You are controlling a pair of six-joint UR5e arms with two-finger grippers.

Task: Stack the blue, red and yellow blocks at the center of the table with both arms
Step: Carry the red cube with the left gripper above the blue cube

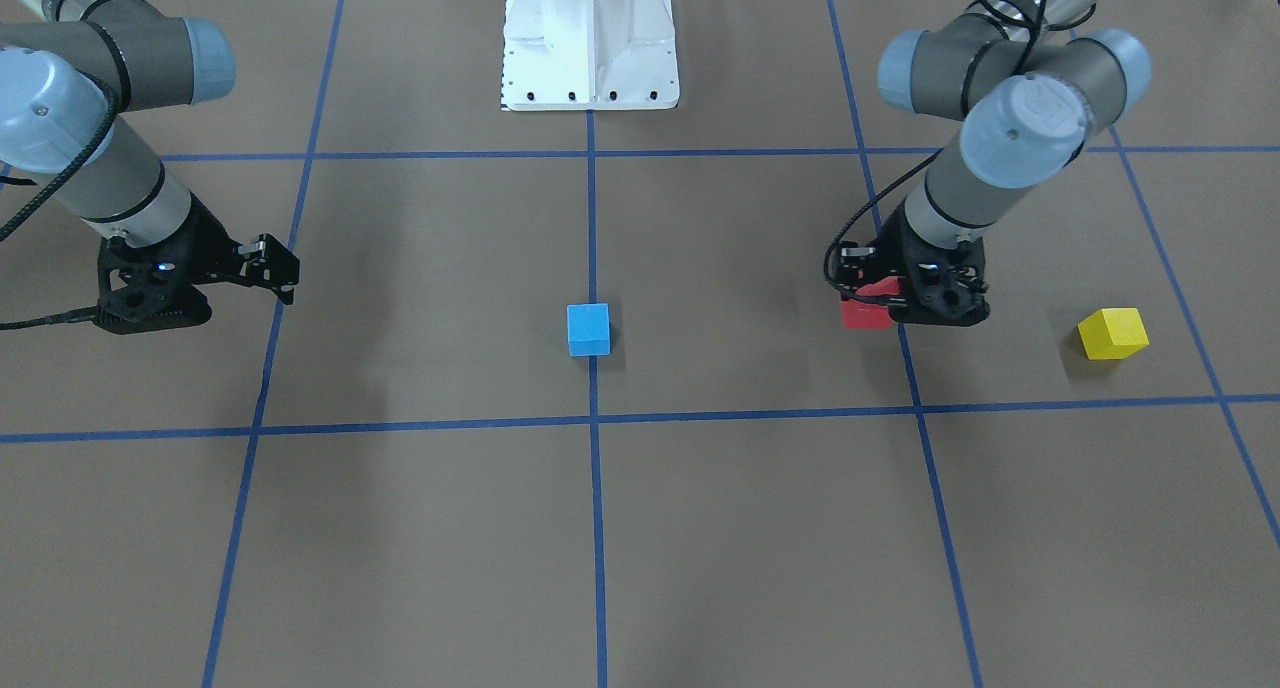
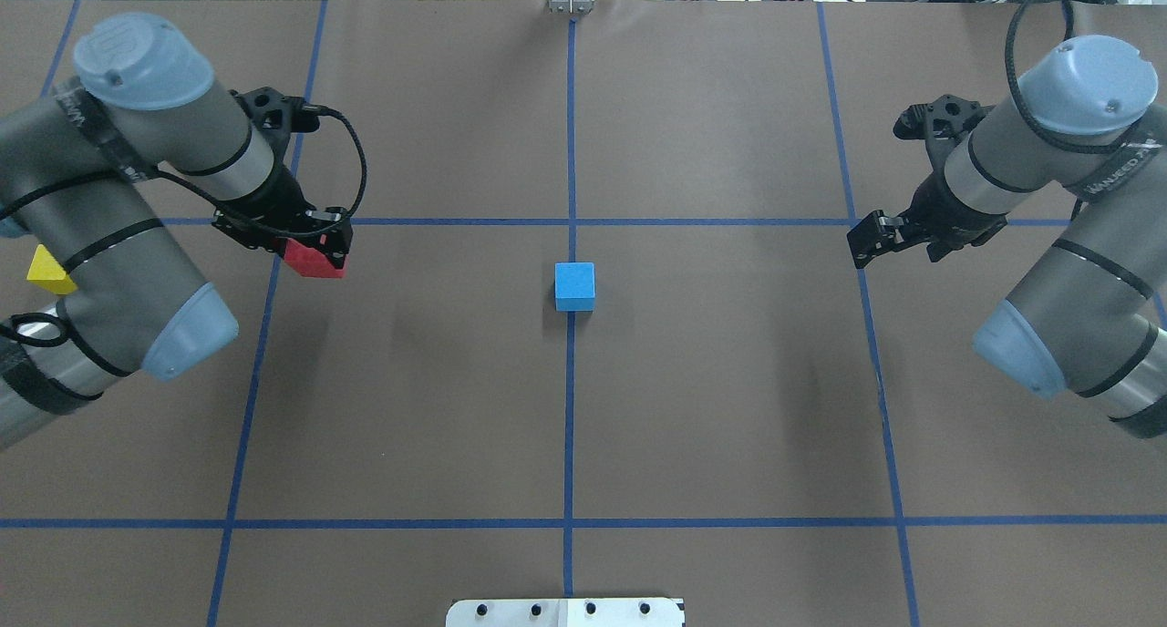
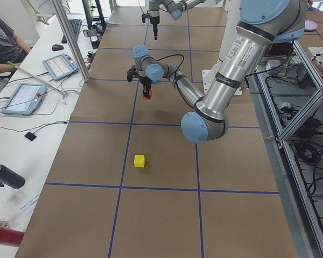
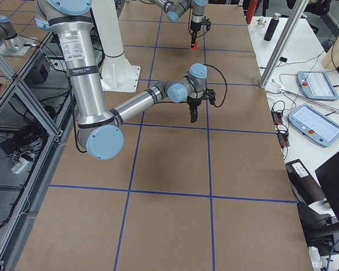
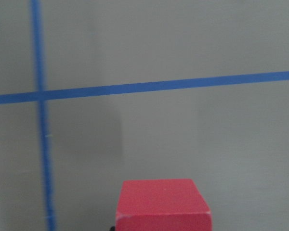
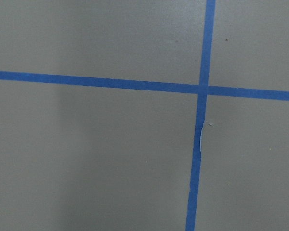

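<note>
Left jaws clamped on red block (image 2: 313,258) left of centre; right jaws at right side, apart or together not discernible; blue block (image 2: 574,286) on worktop (image 2: 729,408) centre, astride middle tape line (image 2: 567,426); yellow block (image 1: 1112,333) resting at far left.

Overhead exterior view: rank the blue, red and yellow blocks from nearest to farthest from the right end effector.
Measured from the right end effector:
1. Blue block, alone at the centre of the view.
2. Red block, on the left side, held in the left end effector.
3. Yellow block, at the far left edge, partly hidden by the left arm.
</note>
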